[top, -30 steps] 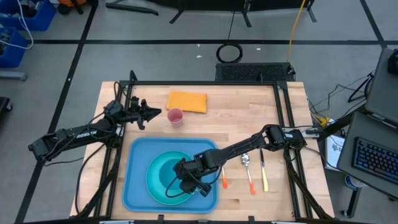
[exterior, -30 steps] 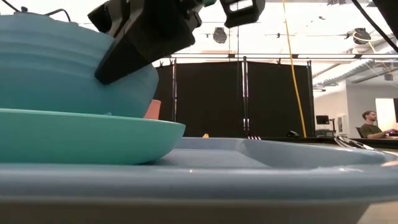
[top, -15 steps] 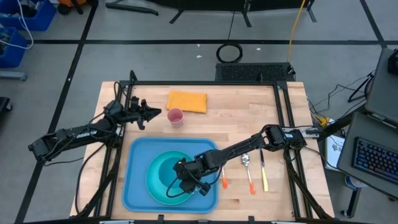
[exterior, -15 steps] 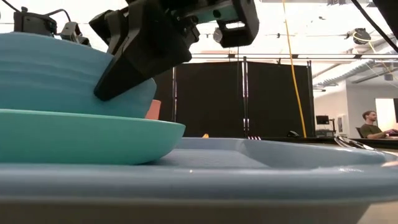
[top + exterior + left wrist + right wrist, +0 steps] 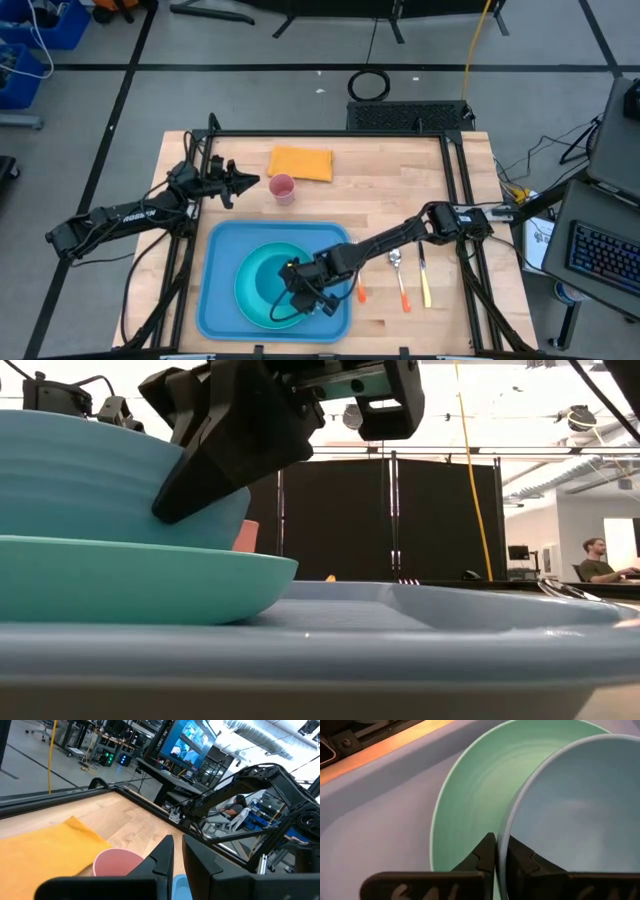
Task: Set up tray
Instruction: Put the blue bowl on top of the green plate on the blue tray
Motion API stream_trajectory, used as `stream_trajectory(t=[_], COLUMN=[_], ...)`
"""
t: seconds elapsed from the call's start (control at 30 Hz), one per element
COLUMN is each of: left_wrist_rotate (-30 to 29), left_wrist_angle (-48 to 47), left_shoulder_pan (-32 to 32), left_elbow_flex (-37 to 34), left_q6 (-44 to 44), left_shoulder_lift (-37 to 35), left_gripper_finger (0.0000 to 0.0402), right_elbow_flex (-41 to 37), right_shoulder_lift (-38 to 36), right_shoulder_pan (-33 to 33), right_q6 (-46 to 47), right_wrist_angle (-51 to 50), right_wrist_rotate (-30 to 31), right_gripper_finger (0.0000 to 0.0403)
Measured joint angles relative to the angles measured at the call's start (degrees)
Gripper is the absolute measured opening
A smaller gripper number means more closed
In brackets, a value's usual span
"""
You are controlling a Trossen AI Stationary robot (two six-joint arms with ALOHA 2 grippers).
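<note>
Wooden surface [image 5: 400,190] w/ light-blue tray [image 5: 215,300] near front edge; right gripper [image 5: 297,290] fingers pinch blue bowl [image 5: 580,820] rim on teal plate [image 5: 250,285]; best release slowly, lift clear; left gripper [image 5: 243,181] fingers narrow, idle by pink cup [image 5: 283,187].

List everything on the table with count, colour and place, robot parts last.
tray: one, light blue, near edge of the table, left of centre.
plate: one, teal, round, on the tray.
bowl: one, light blue, sitting on the plate.
cup: one, pink, on the wood behind the tray.
cloth: one, orange-yellow, flat, behind the cup.
cutlery: a few pieces with orange and yellow handles, on the wood right of the tray; the exact count is unclear.
left gripper: one, dark, slightly open and empty, hanging beside the cup.
right gripper: one, dark, over the plate, fingers pinched on the rim of the bowl.
</note>
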Motion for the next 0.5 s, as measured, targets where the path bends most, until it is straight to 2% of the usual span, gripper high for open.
stream_trajectory(t=[0.33,0.5], left_wrist_rotate=[0.0,0.0], left_wrist_angle=[0.0,0.0], left_shoulder_pan=[0.0,0.0], left_elbow_flex=[0.0,0.0], left_q6=[0.0,0.0], left_shoulder_lift=[0.0,0.0], left_gripper_finger=[0.0042,0.0042], right_elbow_flex=[0.0,0.0], right_shoulder_lift=[0.0,0.0], right_shoulder_pan=[0.2,0.5], right_q6=[-0.6,-0.6], right_wrist_angle=[1.1,1.1], right_wrist_rotate=[0.3,2.9], right_gripper_finger=[0.0015,0.0016])
